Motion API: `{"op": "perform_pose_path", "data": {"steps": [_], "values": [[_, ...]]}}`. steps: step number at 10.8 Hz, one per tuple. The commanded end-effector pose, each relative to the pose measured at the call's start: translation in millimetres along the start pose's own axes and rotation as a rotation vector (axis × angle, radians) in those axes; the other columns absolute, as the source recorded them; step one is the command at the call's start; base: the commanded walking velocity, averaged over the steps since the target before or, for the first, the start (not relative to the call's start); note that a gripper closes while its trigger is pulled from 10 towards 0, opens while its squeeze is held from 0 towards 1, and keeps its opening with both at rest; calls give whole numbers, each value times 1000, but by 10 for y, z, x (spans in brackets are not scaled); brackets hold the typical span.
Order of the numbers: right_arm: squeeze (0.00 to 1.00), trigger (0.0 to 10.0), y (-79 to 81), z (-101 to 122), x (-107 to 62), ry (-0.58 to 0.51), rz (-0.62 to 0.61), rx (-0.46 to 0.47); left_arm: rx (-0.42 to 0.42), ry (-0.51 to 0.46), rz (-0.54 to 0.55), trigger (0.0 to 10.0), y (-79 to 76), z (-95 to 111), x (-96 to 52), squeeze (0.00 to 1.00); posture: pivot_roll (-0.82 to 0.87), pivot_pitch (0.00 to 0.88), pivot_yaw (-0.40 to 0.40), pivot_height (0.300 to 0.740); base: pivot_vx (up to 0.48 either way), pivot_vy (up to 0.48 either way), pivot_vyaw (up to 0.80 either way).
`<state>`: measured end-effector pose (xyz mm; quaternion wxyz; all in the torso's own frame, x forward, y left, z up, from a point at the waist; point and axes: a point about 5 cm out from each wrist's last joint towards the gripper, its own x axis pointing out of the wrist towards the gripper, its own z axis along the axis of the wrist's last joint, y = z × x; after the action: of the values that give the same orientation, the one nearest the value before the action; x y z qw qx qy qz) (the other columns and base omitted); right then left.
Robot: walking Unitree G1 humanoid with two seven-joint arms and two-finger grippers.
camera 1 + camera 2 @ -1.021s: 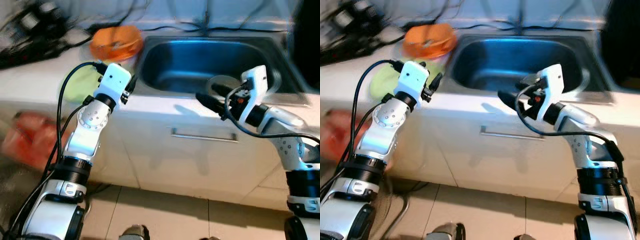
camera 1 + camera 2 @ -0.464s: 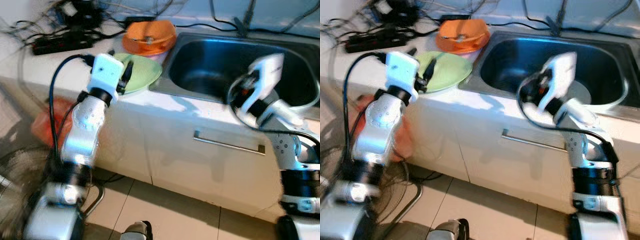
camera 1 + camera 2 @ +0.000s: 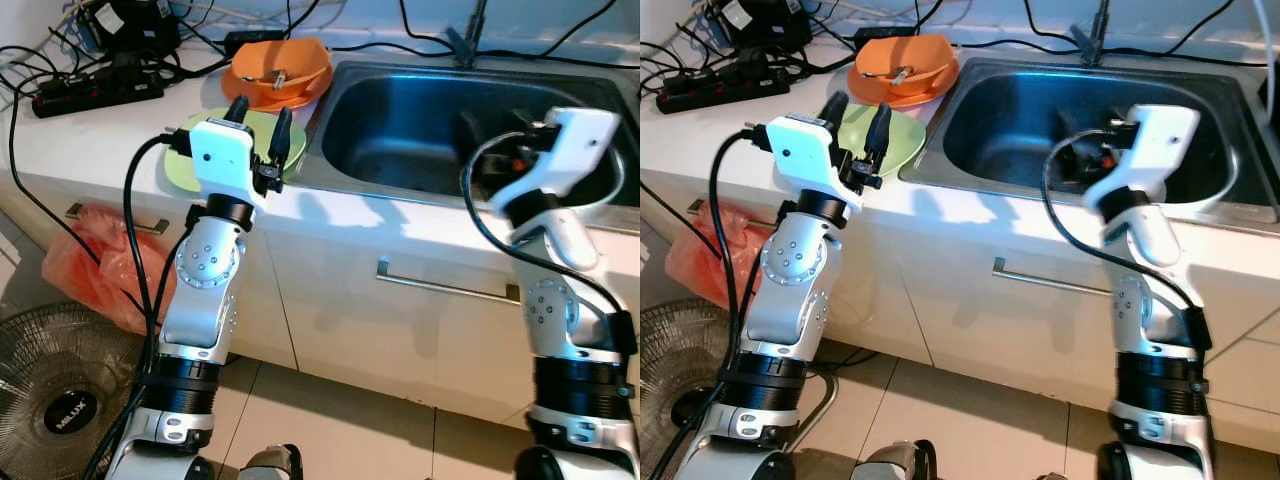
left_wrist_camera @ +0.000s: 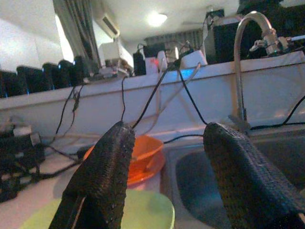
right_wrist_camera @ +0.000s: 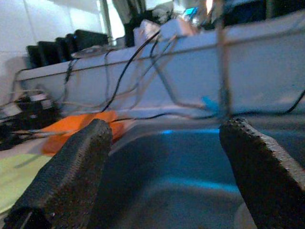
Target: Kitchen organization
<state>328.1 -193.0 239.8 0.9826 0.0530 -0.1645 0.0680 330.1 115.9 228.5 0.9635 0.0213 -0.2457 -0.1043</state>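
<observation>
Left gripper [image 3: 257, 106] spread, empty, over green plate [image 3: 296, 140]; right gripper [image 5: 162, 181] spread above sink [image 3: 400, 110]. Lower left, pinch plate's near rim squarely.

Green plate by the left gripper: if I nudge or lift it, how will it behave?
The green plate looks smooth, shallow and rigid, so it would probably slide on the white counter rather than tip. Its thin rim lies flat, likely hard to pinch. The left gripper, fingers open, hovers over its sink-side edge.
</observation>
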Motion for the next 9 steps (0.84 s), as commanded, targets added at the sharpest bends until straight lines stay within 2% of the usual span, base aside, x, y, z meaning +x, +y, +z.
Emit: {"op": "perform_pose_path", "data": {"steps": [1, 2, 3, 5, 8, 9], "values": [[0, 10000, -138, 46, -18, -7, -32, -45, -14, 36, 22, 10000, 75, -42, -23, 0, 23, 14, 77, 740, 0, 0, 0], [0, 10000, -304, 91, -44, 8, -63, -81, -8, 60, 3, 10000, 115, -47, -62, 0, 23, 8, 78, 740, 0, 0, 0], [0, 10000, -351, 100, -59, 19, -64, -109, -8, 88, -15, 10000, 140, -64, -103, 0, 22, 6, 81, 740, 0, 0, -513], [0, 10000, -284, 87, -87, 37, -10, -135, -7, 143, -48, 10000, 190, -116, -154, 0, 8, 1, 96, 740, 0, 0, -800], [0, 10000, -181, 23, -106, 43, -4, -113, -72, 148, 35, 10000, 200, -130, -79, 0, -11, 0, 87, 740, 0, 0, -800], [0, 10000, -138, -26, -134, 49, -2, -129, -95, 156, 51, 10000, 162, -138, -112, 0, -11, 0, 84, 740, 0, 0, 0]]}}
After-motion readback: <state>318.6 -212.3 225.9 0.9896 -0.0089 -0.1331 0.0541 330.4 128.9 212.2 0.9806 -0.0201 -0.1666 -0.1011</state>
